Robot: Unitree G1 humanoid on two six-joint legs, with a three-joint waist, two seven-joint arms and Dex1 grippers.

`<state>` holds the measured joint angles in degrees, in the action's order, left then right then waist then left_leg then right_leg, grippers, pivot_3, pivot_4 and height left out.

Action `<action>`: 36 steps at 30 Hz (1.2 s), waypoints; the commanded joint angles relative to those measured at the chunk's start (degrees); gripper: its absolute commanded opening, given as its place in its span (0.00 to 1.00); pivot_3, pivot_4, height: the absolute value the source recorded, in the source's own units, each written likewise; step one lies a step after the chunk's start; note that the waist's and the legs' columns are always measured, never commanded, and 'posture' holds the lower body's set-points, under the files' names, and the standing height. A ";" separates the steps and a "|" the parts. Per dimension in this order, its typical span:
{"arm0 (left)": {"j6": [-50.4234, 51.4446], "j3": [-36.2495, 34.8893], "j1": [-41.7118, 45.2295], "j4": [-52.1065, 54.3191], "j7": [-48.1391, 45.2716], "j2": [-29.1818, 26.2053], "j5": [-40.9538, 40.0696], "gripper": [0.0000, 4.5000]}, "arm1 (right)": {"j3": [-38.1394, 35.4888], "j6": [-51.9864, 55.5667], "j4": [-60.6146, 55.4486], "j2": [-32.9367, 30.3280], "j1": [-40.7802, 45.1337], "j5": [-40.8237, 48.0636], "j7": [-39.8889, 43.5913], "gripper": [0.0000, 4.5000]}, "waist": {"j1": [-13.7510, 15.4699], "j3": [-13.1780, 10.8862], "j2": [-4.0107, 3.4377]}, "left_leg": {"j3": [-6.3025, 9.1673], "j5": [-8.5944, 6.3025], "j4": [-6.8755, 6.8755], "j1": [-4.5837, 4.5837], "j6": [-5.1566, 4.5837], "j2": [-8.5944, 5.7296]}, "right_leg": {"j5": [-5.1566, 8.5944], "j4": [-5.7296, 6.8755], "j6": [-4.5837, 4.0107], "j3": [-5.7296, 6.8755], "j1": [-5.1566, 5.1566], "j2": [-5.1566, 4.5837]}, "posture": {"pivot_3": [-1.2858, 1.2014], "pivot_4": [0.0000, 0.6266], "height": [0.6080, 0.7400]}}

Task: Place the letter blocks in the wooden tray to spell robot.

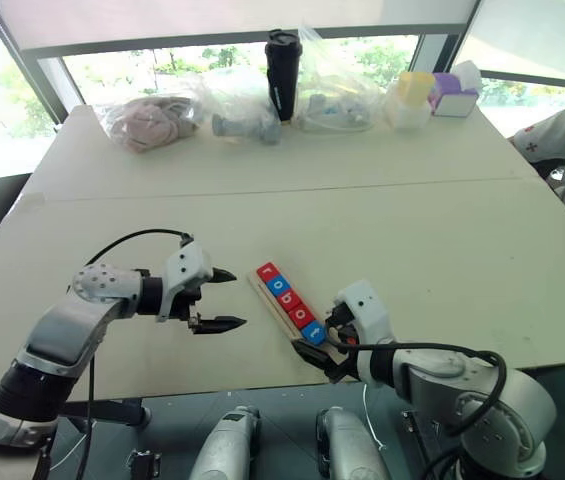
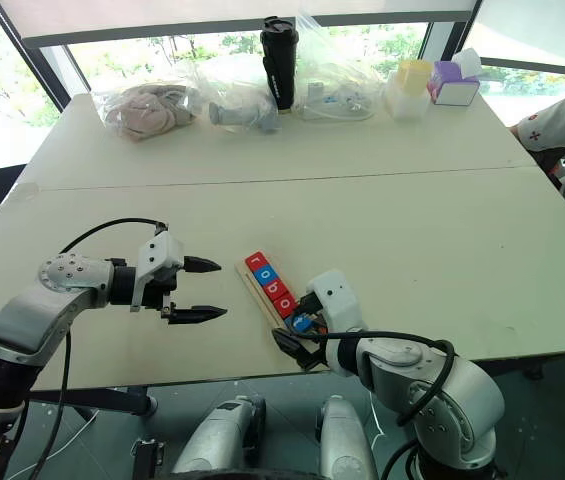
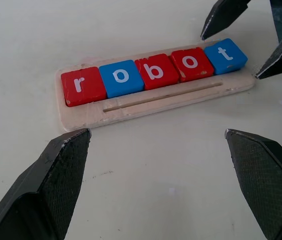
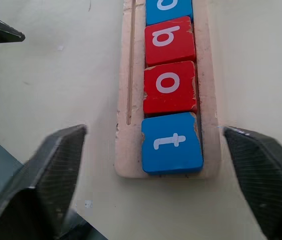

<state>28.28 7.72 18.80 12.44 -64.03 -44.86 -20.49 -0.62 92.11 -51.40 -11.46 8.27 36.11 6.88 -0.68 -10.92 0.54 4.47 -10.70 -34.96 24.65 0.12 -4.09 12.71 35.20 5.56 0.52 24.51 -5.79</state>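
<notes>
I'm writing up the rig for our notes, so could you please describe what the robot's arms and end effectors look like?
Both arms are silver-grey metal segments with black joints and a white housing at each wrist. A loose black cable loops along each arm. The left end effector has two slim black fingers tapering to points; the right end effector matches. Close up, the fingers have finely cross-hatched pads.

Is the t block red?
No, the t block is blue, sitting last in the tray beside a red o block.
</notes>
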 commanded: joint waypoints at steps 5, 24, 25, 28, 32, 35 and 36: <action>-0.60 -0.38 0.51 1.04 -0.10 0.01 0.01 1.00 | -8.93 -3.36 -1.98 -5.63 4.93 3.37 8.39 0.98 | 0.12 -0.01 -0.01 | -0.01 0.01 -0.02 0.00 -0.02 0.00 | 0.00 0.00 0.00 0.01 -0.01 0.00 | 0.52 0.24 1.00; 0.50 -0.17 0.98 1.71 -1.07 -1.35 -0.17 1.00 | 2.44 -34.26 6.82 -29.76 -7.97 -7.71 20.94 0.98 | 0.30 -0.01 0.04 | -0.04 -0.07 -0.15 0.09 -0.03 -0.01 | 0.09 -0.11 0.14 0.09 -0.06 -0.13 | 0.52 0.24 1.00; 0.57 -0.03 0.95 1.89 -1.18 -1.65 0.04 1.00 | 2.65 -34.60 6.98 -29.67 -7.94 -7.86 20.88 0.98 | 0.32 -0.01 0.05 | -0.03 -0.05 -0.13 0.10 -0.07 -0.02 | 0.05 -0.11 0.07 0.09 -0.06 -0.13 | 0.52 0.24 1.00; 0.40 0.13 -0.21 3.07 -1.75 -3.12 0.51 1.00 | 4.80 -36.01 8.25 -28.99 -7.46 -9.21 20.37 0.98 | 0.30 -0.02 0.05 | -0.03 -0.01 -0.09 0.13 -0.14 -0.02 | 0.04 -0.11 0.06 0.10 -0.01 -0.11 | 0.52 0.24 1.00; 0.57 -0.18 -0.45 3.49 -1.64 -3.45 0.43 1.00 | 6.41 -36.86 9.38 -28.05 -6.54 -10.18 19.98 0.98 | 0.27 -0.01 0.05 | -0.03 -0.01 -0.10 0.13 -0.13 -0.01 | 0.04 -0.10 0.06 0.10 -0.01 -0.11 | 0.52 0.24 1.00; 0.62 -0.34 -0.41 3.55 -1.51 -3.35 0.46 1.00 | 7.45 -37.25 10.01 -27.09 -5.83 -10.81 19.84 0.98 | 0.24 -0.01 0.05 | -0.03 -0.02 -0.13 0.13 -0.13 -0.01 | 0.04 -0.10 0.06 0.10 -0.02 -0.10 | 0.52 0.24 1.00; 0.65 -0.34 -0.37 3.57 -1.45 -3.30 0.47 1.00 | 7.90 -37.35 10.30 -26.71 -5.50 -11.05 19.69 0.98 | 0.24 -0.01 0.05 | -0.03 -0.02 -0.13 0.13 -0.13 -0.01 | 0.04 -0.10 0.06 0.10 -0.02 -0.10 | 0.52 0.24 1.00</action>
<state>28.94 8.23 18.31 14.42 -65.55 -47.45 -19.87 6.85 55.87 -40.48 -38.79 1.89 25.50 26.80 -0.44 -10.93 0.58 4.44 -10.72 -35.08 24.78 -0.01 -4.10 12.76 35.11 5.62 0.62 24.49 -5.89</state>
